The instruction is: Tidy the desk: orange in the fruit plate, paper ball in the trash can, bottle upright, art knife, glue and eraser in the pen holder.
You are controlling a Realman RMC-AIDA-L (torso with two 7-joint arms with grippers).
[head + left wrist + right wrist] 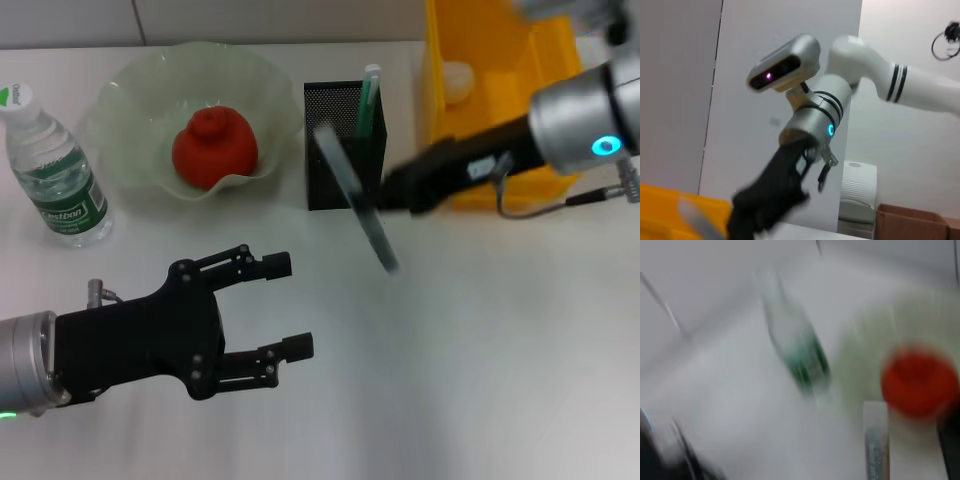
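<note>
Across the white surface (pixel 480 350) in the head view, most of the tidying looks done. The fist-sized red-orange lumpy orange (pixel 214 148) sits inside the pale green translucent fruit plate (pixel 130 90) with the wavy rim, and the clear plastic bottle (pixel 55 170) with white cap and dark green label stands upright at the surface's left edge, well apart from the working area. The tall square black mesh pen holder (pixel 330 190) stands between the plate and the deep yellow rectangular trash can (pixel 480 60), with a green-tipped stick already upright in it; a small white wad, probably the paper ball (pixel 457 82), lies in the bin. The right tool (pixel 392 192) grips a long flat grey strip (pixel 357 200), likely the art knife, tilted, its upper end at the holder's rim, presumably so it can drop in end-first. The left tool (pixel 280 305) hovers well above bare surface with its jaws spread and empty, seemingly parked out of the way. I cannot find the eraser.

From the left wrist view, the right arm's silver wrist (pixel 815 107) and dark tool show over a yellow corner of the bin.

From the right wrist view, heavily smeared, the bottle, orange and a grey strip end are just recognisable.
</note>
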